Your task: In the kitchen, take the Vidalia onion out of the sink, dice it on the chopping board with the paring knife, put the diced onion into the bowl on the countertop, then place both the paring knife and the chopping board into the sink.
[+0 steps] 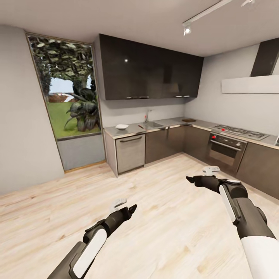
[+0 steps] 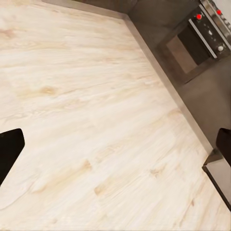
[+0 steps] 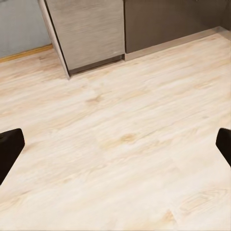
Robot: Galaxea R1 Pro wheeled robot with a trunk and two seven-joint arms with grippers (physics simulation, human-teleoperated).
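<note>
Head view, robot standing on pale wood floor [image 1: 155, 201], well back from the kitchen run; window [image 1: 66, 89] with plants far ahead of the left hand.

Left hand [image 1: 131, 209] held low over the floor, empty; in the left wrist view its dark fingertips [image 2: 9, 149] sit at opposite edges of the frame, so spread wide; past them, floor, with an oven [image 2: 192, 45] with red knobs at the far side.

Tabletop [image 1: 131, 130] far ahead, between the two hands' lines; on it, left to right: white bowl [image 1: 121, 126]; a small red-handled item, probably the paring knife [image 1: 140, 126], too small to be sure; sink [image 1: 154, 124] with tap; dark chopping board [image 1: 189, 120] further along toward the corner. Onion not discernible at this distance.

Right hand [image 1: 188, 179] held out over the floor, empty; right wrist view shows fingertips [image 3: 9, 144] wide apart; grey cabinet front [image 3: 89, 31] beyond them.
</note>
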